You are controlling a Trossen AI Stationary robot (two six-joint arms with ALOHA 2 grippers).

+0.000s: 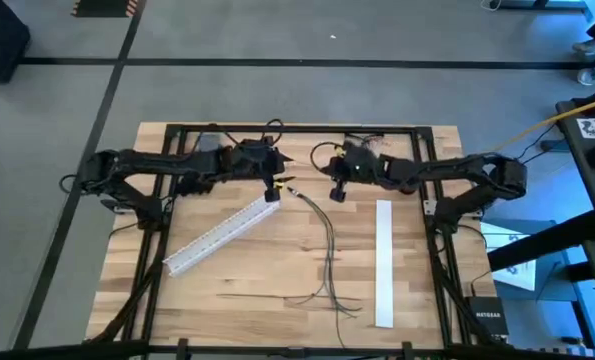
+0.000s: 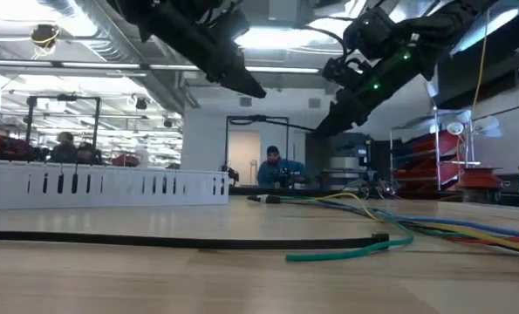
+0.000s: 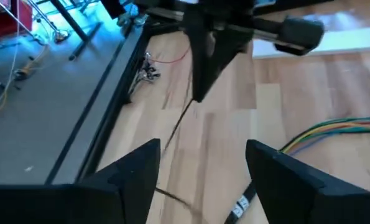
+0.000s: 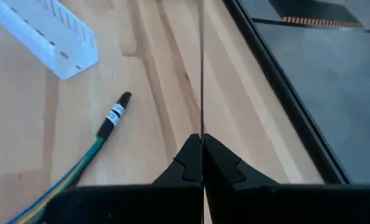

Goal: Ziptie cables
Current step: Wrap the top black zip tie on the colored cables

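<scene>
The cables are a bundle of green, yellow and blue strands lying on the wooden table. Their black, labelled end points toward the far edge and shows again in the left wrist view. My right gripper hovers above the table just right of that end and is shut on a thin black strip. My left gripper is open and holds nothing. It hovers over the far end of the white slotted strip and faces the right gripper. My right gripper pinches the thin black strip between its two fingertips. The strip runs straight on past the tips, along the line of the fingers. In the left wrist view it slants down from the fingertips, and its shadow falls on the wood.
A white slotted strip lies aslant on the left half of the table, and a flat white strip lies lengthwise on the right. A long black strand and a green cable end lie near the front edge. The black frame rail borders the far side.
</scene>
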